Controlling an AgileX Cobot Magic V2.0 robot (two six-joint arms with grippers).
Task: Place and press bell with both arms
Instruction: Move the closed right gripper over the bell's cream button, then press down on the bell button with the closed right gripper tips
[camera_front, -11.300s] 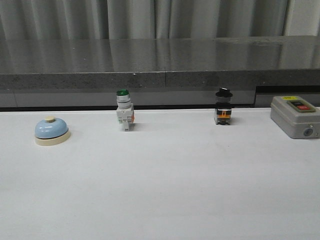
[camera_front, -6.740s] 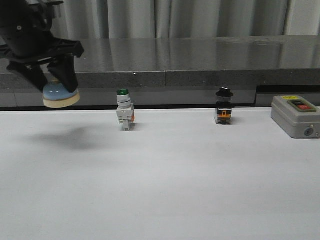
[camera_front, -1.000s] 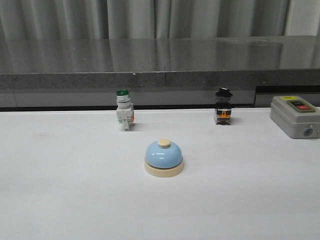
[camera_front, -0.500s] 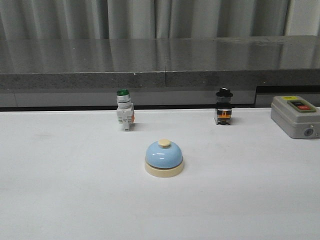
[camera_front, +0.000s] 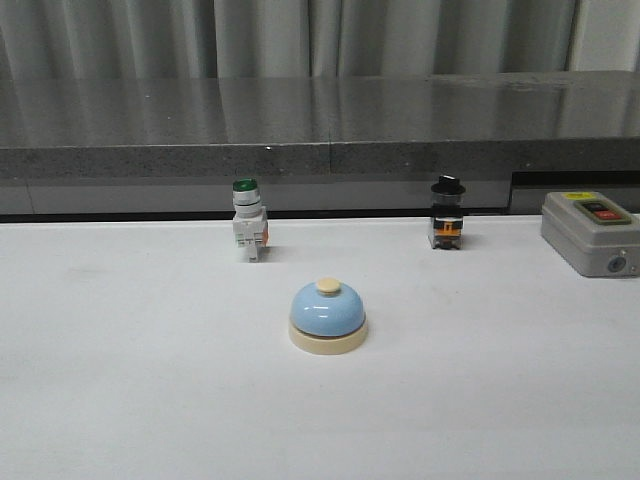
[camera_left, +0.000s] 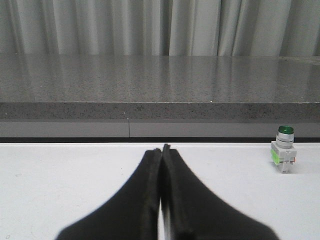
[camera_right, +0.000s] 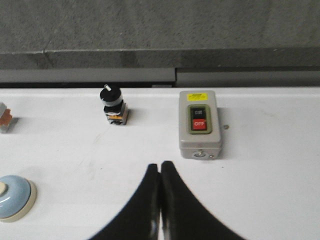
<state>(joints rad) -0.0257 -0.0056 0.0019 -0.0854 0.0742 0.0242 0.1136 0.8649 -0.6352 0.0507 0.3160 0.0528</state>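
Presently right gripper (camera_right: 159, 175), fingers together, moves high above table, well away from bell (camera_right: 15, 197); risk: pressing off-centre, skidding it. Left gripper (camera_left: 162, 160) likewise closed.

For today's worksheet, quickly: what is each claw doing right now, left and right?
Left claw: closed, holding nothing.
Right claw: closed, holding nothing.

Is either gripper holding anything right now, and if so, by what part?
Nothing is held. The left gripper and right gripper are both shut on nothing, and the bell sits free on the table.
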